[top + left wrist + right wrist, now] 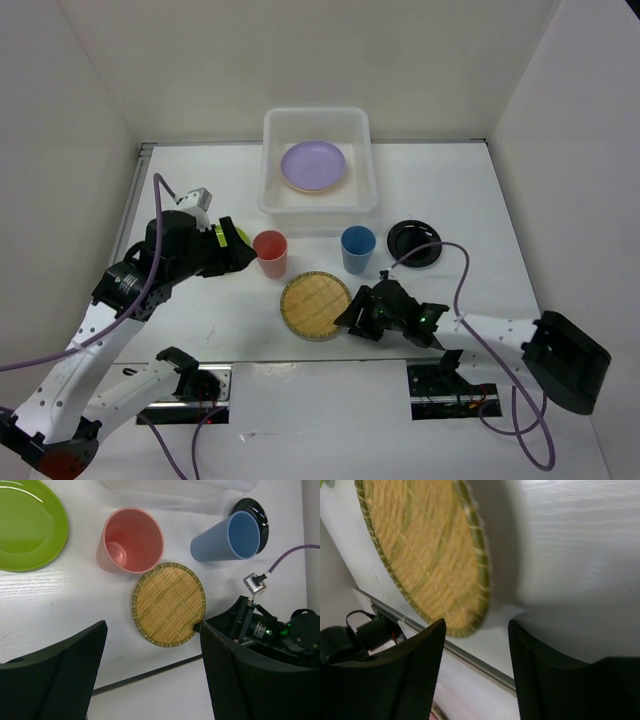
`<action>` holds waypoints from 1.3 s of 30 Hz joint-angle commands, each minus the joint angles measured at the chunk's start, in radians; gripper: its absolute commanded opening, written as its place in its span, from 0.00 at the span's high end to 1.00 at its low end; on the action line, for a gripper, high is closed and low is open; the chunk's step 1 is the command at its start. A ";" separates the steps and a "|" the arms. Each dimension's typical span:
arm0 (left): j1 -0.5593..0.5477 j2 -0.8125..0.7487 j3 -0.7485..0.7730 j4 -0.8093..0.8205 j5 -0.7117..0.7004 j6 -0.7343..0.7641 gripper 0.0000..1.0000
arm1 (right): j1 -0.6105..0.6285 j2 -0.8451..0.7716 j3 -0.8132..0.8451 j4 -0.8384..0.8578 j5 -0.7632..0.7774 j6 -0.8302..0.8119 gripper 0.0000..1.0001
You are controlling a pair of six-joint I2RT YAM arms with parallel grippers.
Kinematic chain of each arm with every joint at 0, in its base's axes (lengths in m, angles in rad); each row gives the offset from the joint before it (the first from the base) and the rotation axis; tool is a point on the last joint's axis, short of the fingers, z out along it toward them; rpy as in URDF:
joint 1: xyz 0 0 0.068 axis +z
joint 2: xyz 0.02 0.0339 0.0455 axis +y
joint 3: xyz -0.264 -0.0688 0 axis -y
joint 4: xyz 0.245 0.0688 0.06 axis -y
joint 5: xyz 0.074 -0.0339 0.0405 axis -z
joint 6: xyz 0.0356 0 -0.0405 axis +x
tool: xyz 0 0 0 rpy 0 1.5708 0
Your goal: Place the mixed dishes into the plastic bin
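One red cup [270, 253] and one blue cup [357, 249] stand between bin [320, 204] and woven plate [312, 305] (right gripper [348, 318] spread).

Red cup [270, 252] and blue cup [357, 248] leave a gap before bin [318, 206].

White-and-black arms [88, 335], purple cables [463, 283], textured black tool fingers [55, 680].

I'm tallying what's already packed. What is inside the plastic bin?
A lilac plate lies flat in the plastic bin. A thin orange edge shows under its near side, perhaps another plate; the lilac plate covers the rest.
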 commanded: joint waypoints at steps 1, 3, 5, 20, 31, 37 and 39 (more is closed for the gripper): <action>0.005 -0.007 0.057 0.014 -0.021 0.008 0.18 | 0.068 0.183 0.084 0.074 0.135 0.055 0.42; 0.005 -0.007 0.069 -0.018 -0.035 0.018 0.18 | 0.102 0.243 0.112 0.074 0.180 0.101 0.42; 0.005 -0.017 0.082 -0.028 -0.056 0.018 0.18 | 0.122 0.254 0.136 0.074 0.197 0.128 0.46; 0.005 -0.036 0.073 -0.034 -0.059 0.027 0.18 | 0.133 0.173 0.070 0.010 0.321 0.330 0.57; 0.005 -0.047 0.072 -0.043 -0.059 0.027 0.18 | 0.133 0.297 0.058 0.116 0.340 0.379 0.63; 0.005 -0.056 0.072 -0.061 -0.068 0.027 0.18 | 0.133 0.345 0.069 0.096 0.340 0.398 0.83; 0.005 -0.056 0.072 -0.061 -0.069 0.027 0.17 | 0.133 0.301 0.069 0.067 0.349 0.407 0.94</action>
